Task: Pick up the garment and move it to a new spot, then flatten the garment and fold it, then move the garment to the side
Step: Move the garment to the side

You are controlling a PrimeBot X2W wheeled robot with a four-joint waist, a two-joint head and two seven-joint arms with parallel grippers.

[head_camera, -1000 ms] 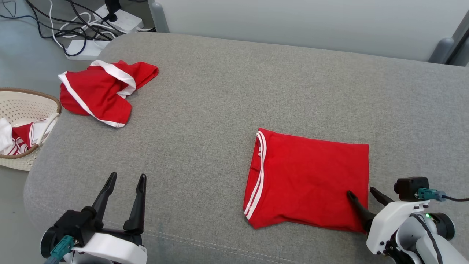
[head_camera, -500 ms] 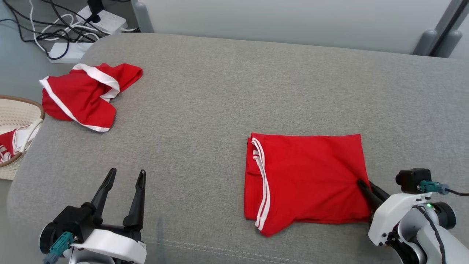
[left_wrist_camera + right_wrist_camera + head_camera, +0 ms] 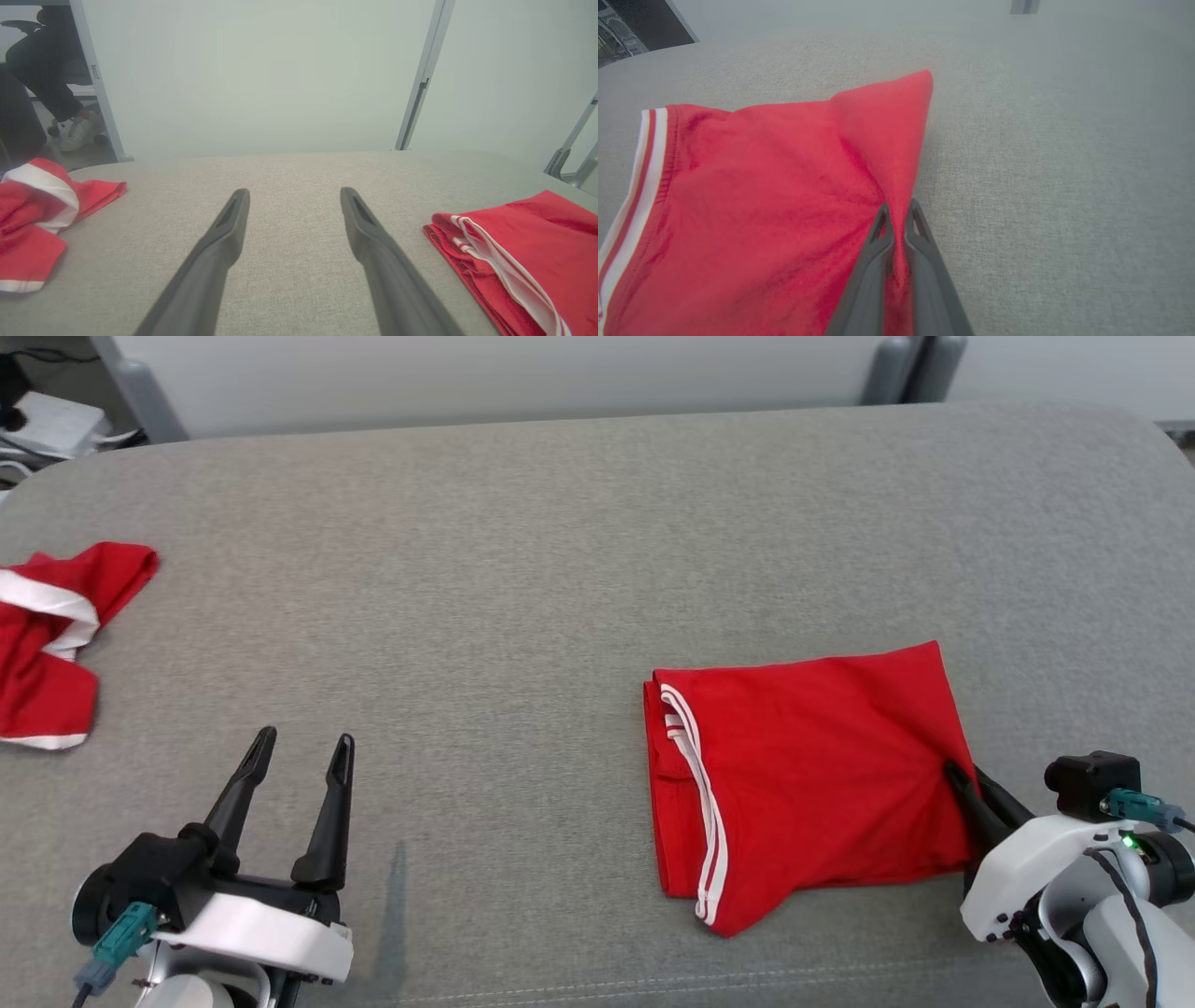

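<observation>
- Left hand (image 3: pixel 305 737) first: anything in it?
- Nothing. It hangs over the worktop's (image 3: pixel 523 569) front left, fingers spread wide, empty.
- And the garment (image 3: pixel 812 756)?
- It's on the worktop's front right, lying flat apart from its right edge. It is red and folded to a rough rectangle in several layers, with white stripes (image 3: pixel 695 775) running down its left side. The near left corner sticks out in a point, so the fold isn't quite square.
- What's new, then?
- Right hand (image 3: pixel 964 770). A second ago its fingers stood apart astride the garment's near right corner. Now they are pinched together on that right edge. The right wrist view shows the cloth pulled up into a ridge between them, with creases fanning out from the pinch.
- Meaning?
- I'd say the folding is finished and the last step, moving it to the side, is starting. Held by one edge only, the layers may slip apart when dragged. The head view has swung right too, so I can't tell how far the garment itself has shifted on the worktop.
</observation>
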